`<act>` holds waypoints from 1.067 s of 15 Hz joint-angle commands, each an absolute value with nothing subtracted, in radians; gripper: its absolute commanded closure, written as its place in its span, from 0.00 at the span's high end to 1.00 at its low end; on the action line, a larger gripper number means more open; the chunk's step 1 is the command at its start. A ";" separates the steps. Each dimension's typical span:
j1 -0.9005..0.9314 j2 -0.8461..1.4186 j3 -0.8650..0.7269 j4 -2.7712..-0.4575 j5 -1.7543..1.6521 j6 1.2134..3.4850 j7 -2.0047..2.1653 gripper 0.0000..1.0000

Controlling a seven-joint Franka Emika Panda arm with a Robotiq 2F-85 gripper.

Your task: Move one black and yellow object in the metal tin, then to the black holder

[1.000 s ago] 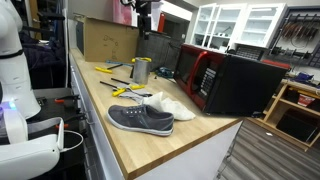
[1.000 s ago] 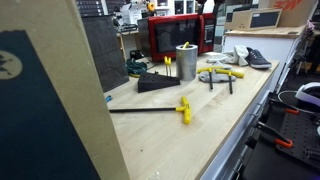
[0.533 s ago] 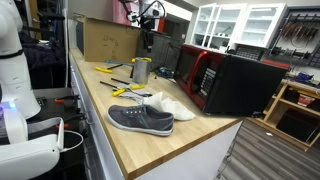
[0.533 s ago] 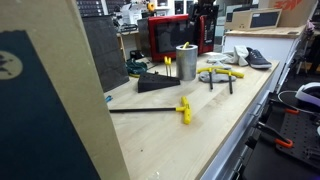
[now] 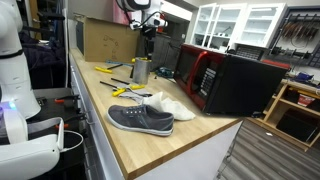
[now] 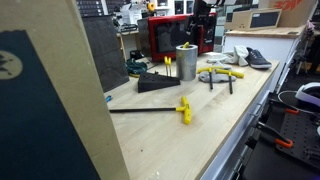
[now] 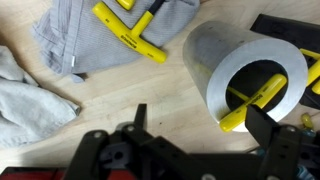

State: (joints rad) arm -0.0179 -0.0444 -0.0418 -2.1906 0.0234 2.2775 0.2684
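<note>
My end effector point(image 7: 200, 126) is spread wide and carries nothing; both fingers point(image 7: 138, 118) show at the bottom edge of the wrist view with bare worktop point(image 7: 120, 100) between them. It points straight down and hangs above the metal tin point(image 7: 212, 55), clear of the rim and slightly to one side of the opening. The black and yellow object point(image 7: 255, 100) is inside the tin, leaning against the wall with its yellow handle uppermost. I judge it to be a T-handle tool with a stiff shaft and a hard moulded grip, light and not fragile. The smooth plastic may slip under a shallow pinch. Take hold across the yellow crossbar where it shows near the rim, and lift vertically, so that the shaft does not drag on the tin's thick wall. In an exterior view the arm descends from above with the wrist vertical point(image 5: 147, 36) over the tin point(image 5: 140, 70). The tin stands toward the worktop end that carries the cardboard box point(image 5: 105, 40), roughly midway between the long edges. The black holder point(image 6: 158, 83) lies just beside the tin point(image 6: 186, 60).
</note>
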 commanded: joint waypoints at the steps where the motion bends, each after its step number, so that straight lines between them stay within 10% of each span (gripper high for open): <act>1: -0.018 -0.035 -0.027 -2.159 0.041 2.229 0.309 1.00; 16: -0.020 0.010 -0.029 -2.191 0.025 2.245 0.393 1.00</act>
State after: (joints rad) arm -0.0197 0.0067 -0.0332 -2.1866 0.0255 2.2334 0.3632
